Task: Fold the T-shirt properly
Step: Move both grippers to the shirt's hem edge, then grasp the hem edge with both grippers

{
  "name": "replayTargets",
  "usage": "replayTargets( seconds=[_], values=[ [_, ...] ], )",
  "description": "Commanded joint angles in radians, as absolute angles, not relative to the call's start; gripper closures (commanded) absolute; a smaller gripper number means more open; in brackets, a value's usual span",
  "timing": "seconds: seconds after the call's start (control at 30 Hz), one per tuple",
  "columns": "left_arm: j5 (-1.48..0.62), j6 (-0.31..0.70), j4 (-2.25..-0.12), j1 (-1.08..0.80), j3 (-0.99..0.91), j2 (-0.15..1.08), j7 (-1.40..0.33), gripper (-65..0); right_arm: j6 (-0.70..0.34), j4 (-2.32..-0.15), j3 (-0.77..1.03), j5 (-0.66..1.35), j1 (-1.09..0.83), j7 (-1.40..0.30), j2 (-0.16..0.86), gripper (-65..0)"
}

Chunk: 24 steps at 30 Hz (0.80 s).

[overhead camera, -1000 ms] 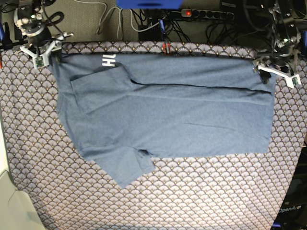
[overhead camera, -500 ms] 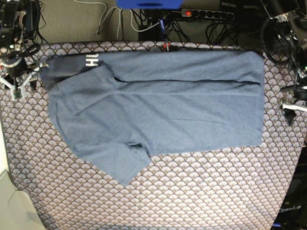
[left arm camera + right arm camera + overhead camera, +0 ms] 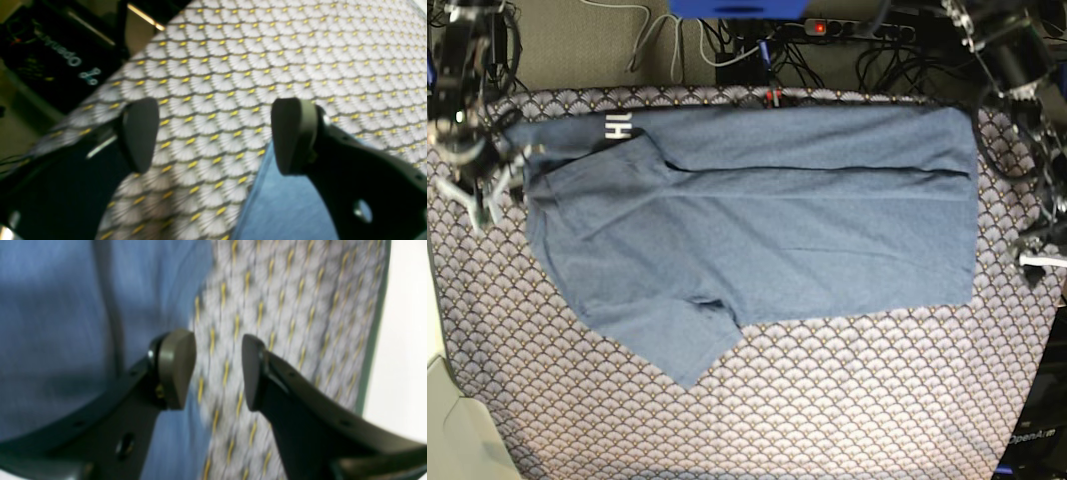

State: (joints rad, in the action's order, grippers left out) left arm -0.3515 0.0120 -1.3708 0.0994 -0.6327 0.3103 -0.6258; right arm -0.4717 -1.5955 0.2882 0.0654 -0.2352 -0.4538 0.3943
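The slate-blue T-shirt lies flat on the table, its far edge folded over, with white lettering showing at the far left. One sleeve points toward the near edge. My right gripper hovers just off the shirt's left edge. In its wrist view the right gripper is open and empty, the T-shirt beside its left finger. My left gripper sits off the shirt's right edge. Its wrist view shows the left gripper open and empty, with the T-shirt's corner under the right finger.
The scallop-patterned grey table covering spreads under everything. Cables and a power strip run behind the far edge. A pale surface borders the near left corner, and a dark box stands at the near right.
Both grippers have let go of the shirt's far corners and moved outward and toward the near side. The folded shirt has settled flat and slid slightly left.
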Motion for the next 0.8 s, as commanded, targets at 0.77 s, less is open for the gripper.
replayTargets(
  seconds=[0.77],
  values=[
    [-0.354,0.004,-0.610,0.440,-0.254,0.263,-0.117,-51.4,-0.466,-1.191,-0.028,-0.022,0.278,-0.426,0.389,-27.4]
  ],
)
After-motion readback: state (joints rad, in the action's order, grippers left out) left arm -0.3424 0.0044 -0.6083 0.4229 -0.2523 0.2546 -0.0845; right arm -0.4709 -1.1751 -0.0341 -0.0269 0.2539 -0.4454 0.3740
